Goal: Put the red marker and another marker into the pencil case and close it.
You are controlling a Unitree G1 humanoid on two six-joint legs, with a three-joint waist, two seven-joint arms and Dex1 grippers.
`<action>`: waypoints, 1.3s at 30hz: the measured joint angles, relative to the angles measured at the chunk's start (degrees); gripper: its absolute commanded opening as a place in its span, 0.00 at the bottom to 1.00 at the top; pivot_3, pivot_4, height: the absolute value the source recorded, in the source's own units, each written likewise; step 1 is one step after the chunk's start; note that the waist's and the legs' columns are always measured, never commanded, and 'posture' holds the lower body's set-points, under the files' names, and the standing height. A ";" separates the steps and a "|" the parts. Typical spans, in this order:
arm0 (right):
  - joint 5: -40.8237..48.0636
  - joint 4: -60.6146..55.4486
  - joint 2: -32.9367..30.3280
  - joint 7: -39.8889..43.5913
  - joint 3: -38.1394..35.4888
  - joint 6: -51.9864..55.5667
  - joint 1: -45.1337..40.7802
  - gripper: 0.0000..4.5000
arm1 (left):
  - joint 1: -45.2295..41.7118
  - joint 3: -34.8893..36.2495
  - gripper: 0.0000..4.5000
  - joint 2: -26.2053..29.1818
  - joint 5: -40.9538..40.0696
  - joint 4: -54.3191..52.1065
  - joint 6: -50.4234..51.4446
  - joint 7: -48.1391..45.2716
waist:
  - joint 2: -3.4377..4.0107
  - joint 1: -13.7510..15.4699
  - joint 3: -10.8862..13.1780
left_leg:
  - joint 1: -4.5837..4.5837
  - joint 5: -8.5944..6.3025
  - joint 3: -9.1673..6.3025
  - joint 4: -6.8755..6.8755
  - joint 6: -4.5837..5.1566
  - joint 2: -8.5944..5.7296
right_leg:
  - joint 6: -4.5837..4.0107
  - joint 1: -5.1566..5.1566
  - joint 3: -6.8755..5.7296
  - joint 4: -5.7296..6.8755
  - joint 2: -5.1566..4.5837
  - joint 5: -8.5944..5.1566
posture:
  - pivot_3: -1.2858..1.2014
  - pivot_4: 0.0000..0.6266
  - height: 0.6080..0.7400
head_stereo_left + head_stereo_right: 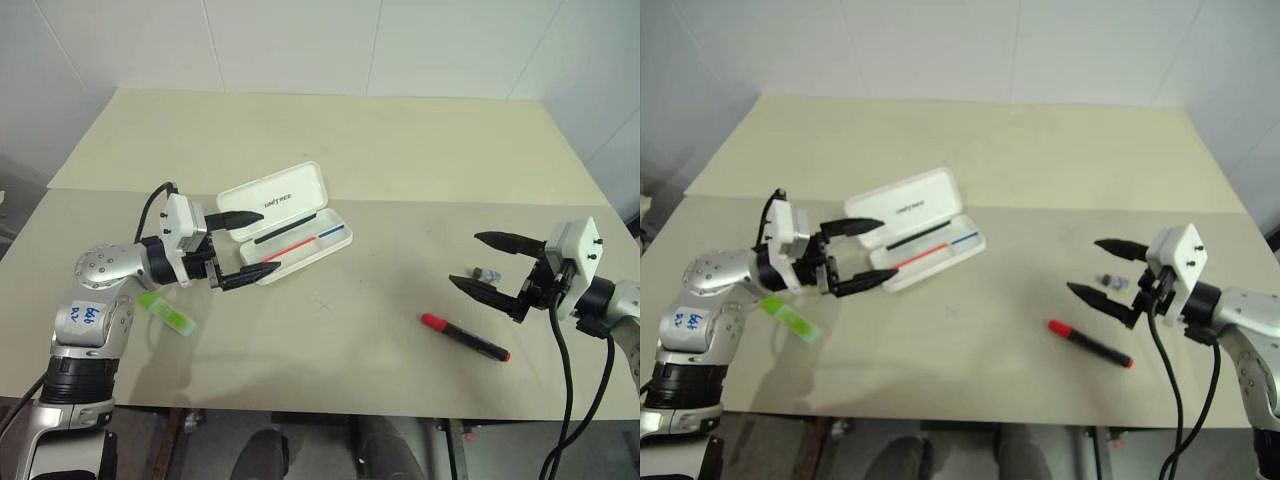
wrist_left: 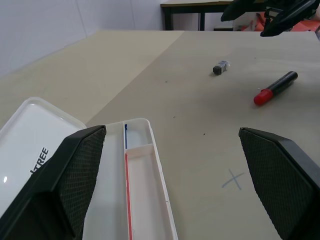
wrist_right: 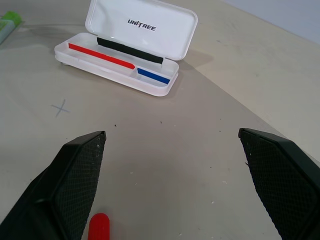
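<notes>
The white pencil case (image 1: 272, 200) lies open left of the table's middle, its lid raised at the back. A thin red strip and a separate blue strip lie in its tray. My left gripper (image 1: 268, 242) is open and hangs just left of the case, with its fingertips near the tray's left end. The green marker (image 1: 167, 312) lies on the table under my left forearm. The red marker (image 1: 465, 337), with a black barrel and red cap, lies at the front right. My right gripper (image 1: 464, 259) is open and empty, above and just behind the red marker.
A small dark and grey object (image 1: 488, 274) lies on the table between my right gripper's fingers. A pencilled cross (image 3: 61, 107) marks the table between the case and the red marker. The table's front edge runs close below the red marker.
</notes>
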 measured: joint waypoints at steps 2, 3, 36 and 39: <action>-0.01 0.09 0.00 0.02 0.01 -0.01 -0.17 1.00 | 0.05 0.00 0.99 0.00 0.00 -0.09 0.26 0.37 | 0.00 -0.01 0.00 | 0.00 0.00 0.00 0.00 0.00 0.00 | 0.00 0.00 0.00 0.01 0.00 0.00 | 0.52 0.24 1.00; -0.05 0.32 0.00 0.04 0.01 -0.05 -0.66 1.00 | 0.14 0.00 0.99 0.00 0.01 -0.10 0.26 0.45 | 0.00 -0.04 0.00 | 0.00 0.00 0.00 0.01 0.00 0.00 | 0.00 0.00 0.01 0.02 0.00 0.00 | 0.52 0.24 1.00; -1.34 -5.57 12.02 -5.43 12.40 0.01 -9.18 1.00 | 3.02 -5.82 0.64 0.12 10.27 4.72 -1.44 2.77 | 0.00 0.01 0.00 | -0.03 0.00 -0.10 0.03 0.00 0.03 | 0.00 -0.05 -0.03 0.07 -0.05 0.00 | 0.52 0.24 1.00; -1.65 -6.70 13.92 -6.63 13.16 -0.20 -8.38 1.00 | 1.97 -7.26 0.64 0.17 11.38 4.77 -0.27 2.82 | 0.01 -0.13 0.00 | -0.01 0.00 -0.11 0.03 0.00 0.01 | 0.00 -0.08 0.03 0.10 -0.03 0.00 | 0.52 0.24 1.00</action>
